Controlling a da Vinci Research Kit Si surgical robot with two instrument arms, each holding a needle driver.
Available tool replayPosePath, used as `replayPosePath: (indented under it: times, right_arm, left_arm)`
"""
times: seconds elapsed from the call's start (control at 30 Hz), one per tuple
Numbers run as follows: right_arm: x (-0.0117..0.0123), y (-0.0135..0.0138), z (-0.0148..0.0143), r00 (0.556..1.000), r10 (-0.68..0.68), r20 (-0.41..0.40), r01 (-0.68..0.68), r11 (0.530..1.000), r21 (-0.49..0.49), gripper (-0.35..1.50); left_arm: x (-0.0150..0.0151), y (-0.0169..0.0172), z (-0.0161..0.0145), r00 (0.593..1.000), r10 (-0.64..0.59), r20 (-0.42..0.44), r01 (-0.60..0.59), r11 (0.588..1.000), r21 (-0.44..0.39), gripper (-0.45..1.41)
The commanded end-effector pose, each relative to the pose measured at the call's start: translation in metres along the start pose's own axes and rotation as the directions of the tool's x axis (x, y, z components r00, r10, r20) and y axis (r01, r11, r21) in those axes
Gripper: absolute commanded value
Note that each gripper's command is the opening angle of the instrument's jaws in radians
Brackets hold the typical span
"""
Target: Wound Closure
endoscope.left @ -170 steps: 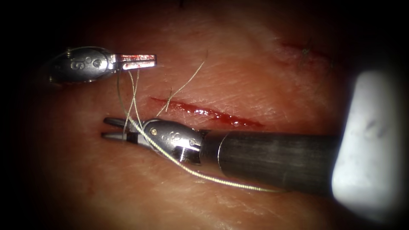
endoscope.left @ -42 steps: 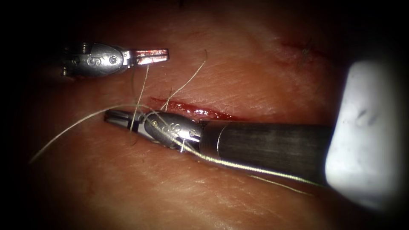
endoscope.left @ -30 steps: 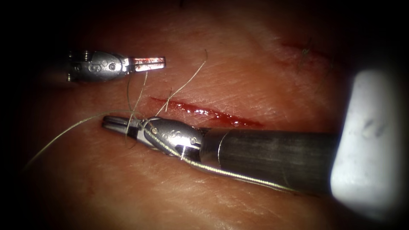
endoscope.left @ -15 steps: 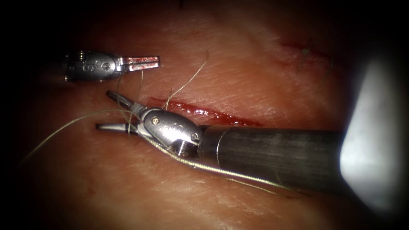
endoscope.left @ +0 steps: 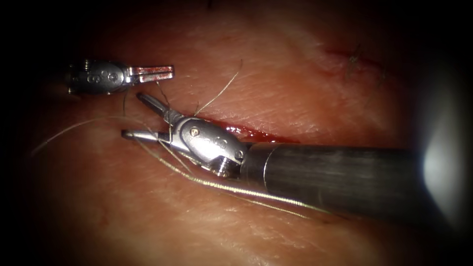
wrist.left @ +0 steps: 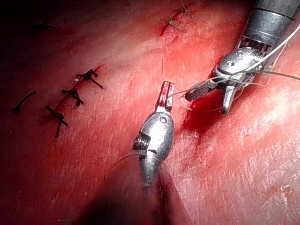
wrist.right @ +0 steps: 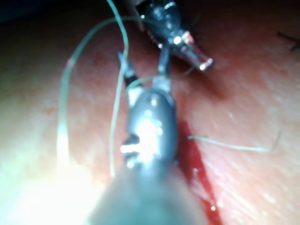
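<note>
Endoscope view, right tool (endoscope.left: 139, 116) fingers spread wide amid looped thread (endoscope.left: 207, 182), left tool (endoscope.left: 170, 73) at 10 o'clock, fingers closed, grip unclear.

From the left wrist camera I see my left gripper (wrist.left: 165, 96) held over the tissue (wrist.left: 243, 173), its two red-smeared jaws pressed together; a strand of thread (wrist.left: 187, 90) runs from their tip toward the other tool. My right gripper (wrist.left: 213, 96) sits just beyond, jaws spread apart, with pale thread draped across its wrist and trailing off along its shaft. Beneath it lies the dark red cut (wrist.left: 199, 117), wet with red fluid. Farther off on the tissue I can make out a row of dark stitches (wrist.left: 70, 96) with short cut ends.
</note>
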Motion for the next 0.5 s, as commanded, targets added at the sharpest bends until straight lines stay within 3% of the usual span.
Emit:
replayPosePath:
  times: [0.03,0.5]
  right_arm:
    - [-0.0006,0.0002,0.0001,1.000,0.002,-0.005,-0.002,1.000,-0.007,0.79]
    - [-0.0004,0.0028,-0.0029,1.000,0.000,-0.014,-0.001,0.995,-0.102,0.53]
  left_arm:
    - [-0.0008,0.0004,0.0005,1.000,-0.005,0.000,0.005,1.000,-0.002,-0.45]
    - [-0.0024,0.0022,-0.0008,1.000,-0.019,0.012,0.019,1.000,0.003,-0.45]
